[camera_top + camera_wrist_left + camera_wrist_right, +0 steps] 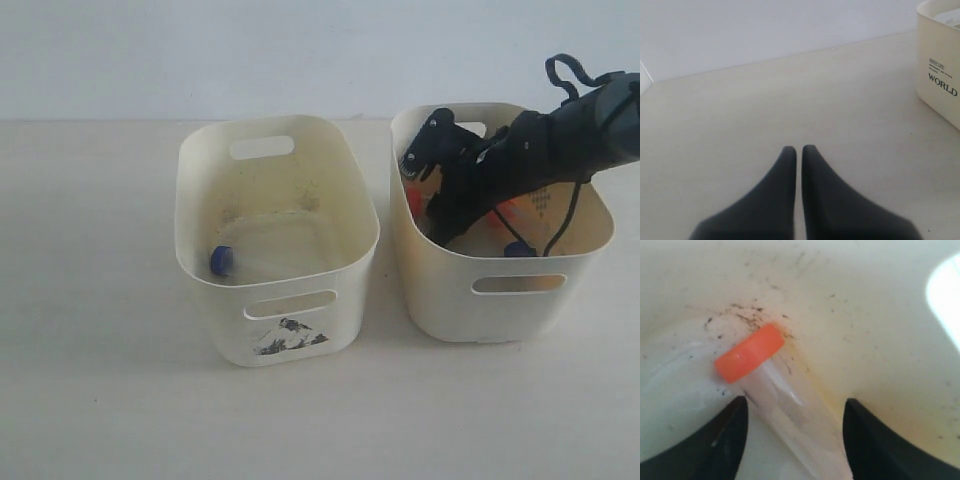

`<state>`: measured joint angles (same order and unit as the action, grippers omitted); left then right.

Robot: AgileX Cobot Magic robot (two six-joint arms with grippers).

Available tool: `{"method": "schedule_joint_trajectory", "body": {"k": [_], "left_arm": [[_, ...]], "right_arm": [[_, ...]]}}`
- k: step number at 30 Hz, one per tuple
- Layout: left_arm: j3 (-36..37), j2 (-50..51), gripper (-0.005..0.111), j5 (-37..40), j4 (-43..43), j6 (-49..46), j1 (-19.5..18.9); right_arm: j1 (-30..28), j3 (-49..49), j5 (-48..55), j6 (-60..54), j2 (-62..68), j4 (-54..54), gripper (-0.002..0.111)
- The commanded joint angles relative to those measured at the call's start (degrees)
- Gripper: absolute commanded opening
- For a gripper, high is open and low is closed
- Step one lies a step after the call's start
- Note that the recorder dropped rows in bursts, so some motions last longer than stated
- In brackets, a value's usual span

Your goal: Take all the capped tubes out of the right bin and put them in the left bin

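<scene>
Toward the far edge of the worktop [100, 400], the left bin [222, 312] holds one blue-capped tube [221, 260] on its floor, so one of four looks done. Just beside it toward the right edge, the right bin [450, 300] has the right claw [794, 407] down inside, released, fingers [725, 440] either side of an orange-capped tube [775, 390] lying at the wall, not yet pinched. A blue cap [518, 248] and another orange cap [512, 208] show by the arm [560, 140], so three look left; the left claw [799, 150] is clenched on nothing, well above the worktop.

The right arm [560, 140] reaches into the right bin [450, 300], while one blue-capped tube [221, 260] lies in the left bin [215, 305].
</scene>
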<state>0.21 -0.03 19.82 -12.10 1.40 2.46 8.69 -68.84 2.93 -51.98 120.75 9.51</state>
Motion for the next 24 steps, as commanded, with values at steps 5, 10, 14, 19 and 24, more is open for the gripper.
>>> {"method": "schedule_joint_trajectory", "body": {"k": [5,10,14,19,24], "left_arm": [[-0.2,0.0,0.004,-0.3,0.3,0.6,0.1],[-0.2,0.0,0.004,-0.3,0.3,0.6,0.1],[-0.2,0.0,0.004,-0.3,0.3,0.6,0.1],[-0.2,0.0,0.004,-0.3,0.3,0.6,0.1],[-0.2,0.0,0.004,-0.3,0.3,0.6,0.1]], "right_arm": [[-0.1,0.2,0.6,0.7,2.0,0.5,0.028],[-0.1,0.2,9.9,-0.5,1.9,-0.7,0.0],[-0.1,0.2,26.2,-1.4,-0.9,-2.6,0.0],[-0.1,0.2,33.1,-2.6,-7.7,-2.5,0.0],[-0.1,0.2,24.5,-0.6,-10.3,-0.1,0.0]]}}
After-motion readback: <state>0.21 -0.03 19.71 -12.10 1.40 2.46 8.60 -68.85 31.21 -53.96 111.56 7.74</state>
